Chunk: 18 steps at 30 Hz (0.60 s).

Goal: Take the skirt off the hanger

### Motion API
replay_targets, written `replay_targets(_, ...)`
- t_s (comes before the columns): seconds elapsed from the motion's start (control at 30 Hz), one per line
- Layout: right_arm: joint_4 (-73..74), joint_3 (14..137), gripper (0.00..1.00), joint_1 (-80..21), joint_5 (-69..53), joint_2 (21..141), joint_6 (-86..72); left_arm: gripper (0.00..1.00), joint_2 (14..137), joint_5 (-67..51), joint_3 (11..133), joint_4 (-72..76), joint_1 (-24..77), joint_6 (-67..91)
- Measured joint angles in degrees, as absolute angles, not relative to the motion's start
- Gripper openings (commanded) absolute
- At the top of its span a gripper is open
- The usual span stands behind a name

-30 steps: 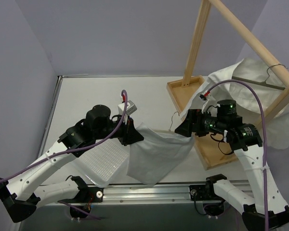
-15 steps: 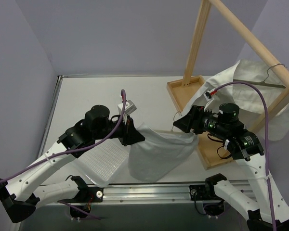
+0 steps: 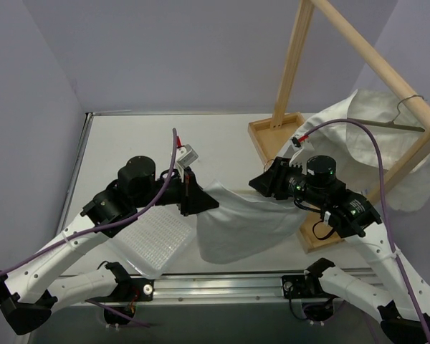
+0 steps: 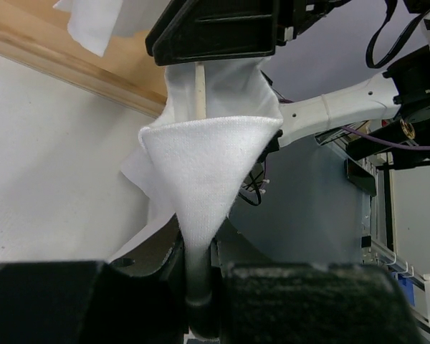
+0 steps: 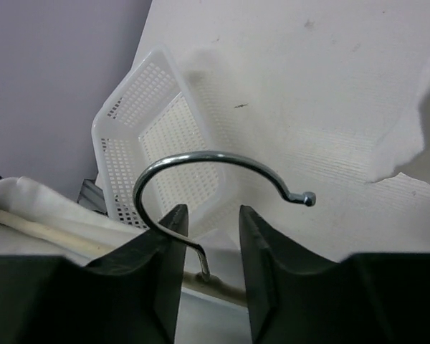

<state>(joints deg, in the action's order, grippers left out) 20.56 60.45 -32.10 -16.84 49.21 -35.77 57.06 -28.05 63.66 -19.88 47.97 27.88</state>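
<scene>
The white skirt [image 3: 240,226] hangs stretched between my two grippers, low over the table. My left gripper [image 3: 201,203] is shut on one corner of it; in the left wrist view the cloth [image 4: 201,165] runs down into the gripper [image 4: 199,251], with the hanger's wooden bar [image 4: 199,89] behind it. My right gripper [image 3: 258,183] is at the skirt's other end. In the right wrist view the hanger's metal hook [image 5: 201,155] curves above the gripper [image 5: 211,215]. Its stem stands between the fingers, against the left one, with a gap to the right one. Skirt cloth [image 5: 29,197] drapes the bar at left.
A white perforated basket [image 3: 154,240] lies on the table under the left arm, also seen below the hook [image 5: 150,122]. A wooden rack [image 3: 294,64] with a tray base [image 3: 272,136] stands at the back right, carrying another white garment [image 3: 373,136] on a wire hanger [image 3: 405,115].
My right gripper has moved left to the hook and its jaws have narrowed around the stem. The skirt hangs flatter. The left gripper has stayed shut on the cloth.
</scene>
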Motion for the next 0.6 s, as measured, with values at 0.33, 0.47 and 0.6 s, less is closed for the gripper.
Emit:
replay_targets(0.33,20.43,59.61,0.00,-39.11,-4.40,49.41,-38.15,0.22,56.90,-28.10,63.66,-20.32,47.90,28.49)
replay_targets(0.47,21.76,59.64,0.00,-39.81,-1.83,48.10,-39.64,0.44,56.64,-28.08,63.64,-19.40,47.94,28.10)
replay_targets(0.6,22.63,59.70,0.00,-39.79,0.16,48.14,-40.95,0.54,54.76,-28.10,62.74,-19.33,47.94,27.81)
